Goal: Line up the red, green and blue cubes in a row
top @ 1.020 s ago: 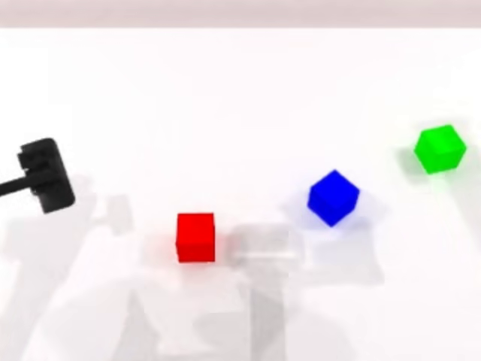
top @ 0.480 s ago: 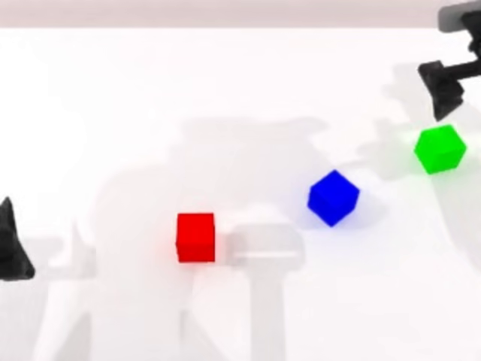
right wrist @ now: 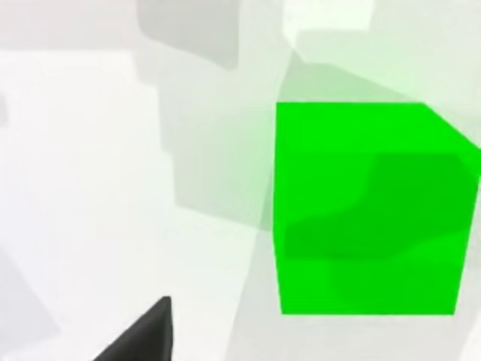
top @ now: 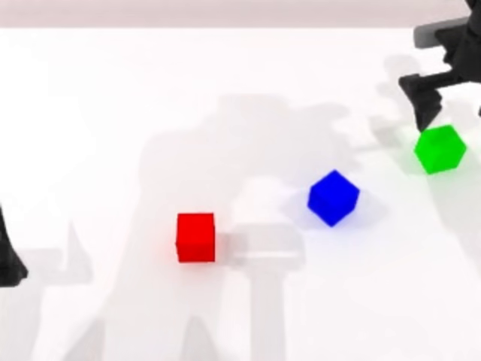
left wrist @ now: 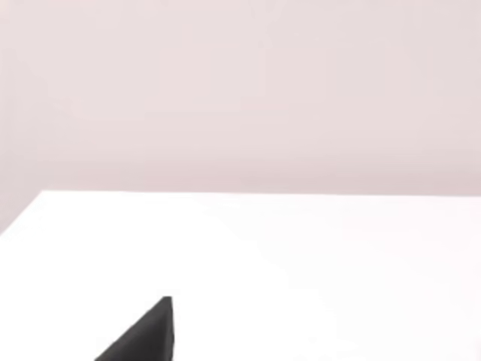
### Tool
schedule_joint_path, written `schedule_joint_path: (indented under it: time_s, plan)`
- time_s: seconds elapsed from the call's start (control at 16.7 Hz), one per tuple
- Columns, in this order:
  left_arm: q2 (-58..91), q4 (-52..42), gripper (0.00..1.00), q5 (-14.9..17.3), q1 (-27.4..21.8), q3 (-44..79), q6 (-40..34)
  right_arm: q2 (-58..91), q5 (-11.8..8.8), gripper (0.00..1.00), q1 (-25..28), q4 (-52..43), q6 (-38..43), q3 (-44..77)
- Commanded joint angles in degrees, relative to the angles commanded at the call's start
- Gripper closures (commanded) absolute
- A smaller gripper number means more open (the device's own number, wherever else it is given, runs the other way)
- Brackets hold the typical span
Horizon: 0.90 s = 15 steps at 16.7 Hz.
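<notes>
The green cube [top: 440, 149] sits at the table's far right, well apart from the blue cube [top: 333, 197] nearer the middle and the red cube [top: 196, 237] further left (the three step diagonally, not yet in a row). The right gripper [top: 430, 113] hangs just above and beside the green cube; whether its fingers are wide or narrow I cannot tell. The step in hand looks like the approach to grasp it; next it must centre over the cube and descend. The left gripper [top: 9, 259] is parked at the left edge. The table [top: 150, 98] is plain white, with a pale wall [left wrist: 240, 90] behind.
</notes>
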Motion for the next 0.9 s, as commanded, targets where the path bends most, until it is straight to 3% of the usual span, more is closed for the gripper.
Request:
schedule_joint_path:
  time_s: [0.3, 0.66, 0.9]
  plan:
    - [0.0, 0.0, 0.0, 0.0, 0.0, 0.0, 0.0, 0.03, 0.0, 0.0, -0.19, 1.08, -0.08, -1.09]
    - [0.0, 0.0, 0.0, 0.0, 0.0, 0.0, 0.0, 2.06, 0.02, 0.0, 0.04, 14.03, 0.08, -11.52]
    - [0.0, 0.0, 0.0, 0.0, 0.0, 0.0, 0.0, 2.66, 0.03, 0.0, 0.08, 16.24, 0.11, -13.58]
